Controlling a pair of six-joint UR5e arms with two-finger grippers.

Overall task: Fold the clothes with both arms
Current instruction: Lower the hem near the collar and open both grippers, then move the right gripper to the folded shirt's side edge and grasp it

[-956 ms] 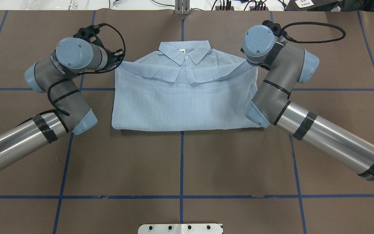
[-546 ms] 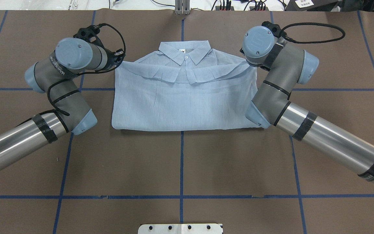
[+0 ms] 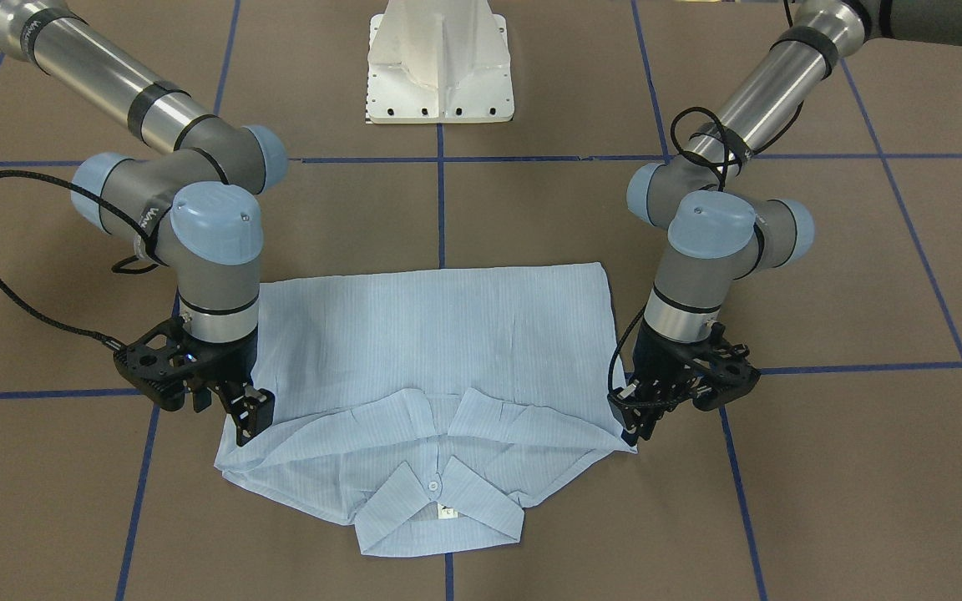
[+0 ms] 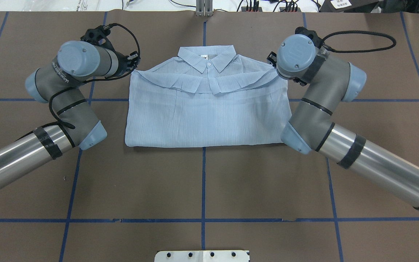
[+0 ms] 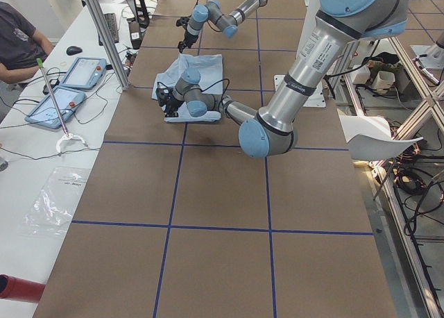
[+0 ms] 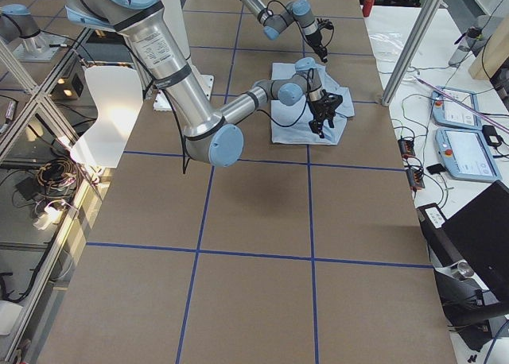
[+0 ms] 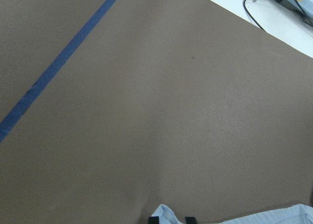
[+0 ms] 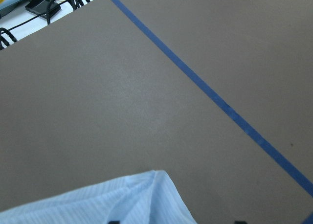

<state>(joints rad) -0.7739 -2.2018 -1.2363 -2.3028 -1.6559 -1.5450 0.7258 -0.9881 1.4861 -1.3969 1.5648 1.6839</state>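
Note:
The light-blue striped shirt [image 4: 206, 112] lies folded flat on the brown table, collar [image 4: 207, 60] at the far edge, its white neck tag [image 3: 448, 512] showing. My left gripper [image 3: 633, 421] hangs just off the shirt's left shoulder corner. In the left wrist view its fingertips [image 7: 153, 220] stand slightly apart, with the corner lying between them. My right gripper [image 3: 249, 421] sits at the opposite shoulder corner. The right wrist view shows its fingertips [image 8: 115, 222] wide apart over the cloth [image 8: 98, 199]. Both are open.
The white pedestal base [image 3: 441, 63] stands at the robot's side of the table. Blue tape lines [image 4: 203, 182] cross the brown table cover. A seated person [image 5: 17, 40] and tablets [image 5: 83, 71] are at a side bench beyond the far edge.
Both wrists have shifted outward from the shirt, the left one to the left and the right one to the right. The shoulder corners now lie flatter.

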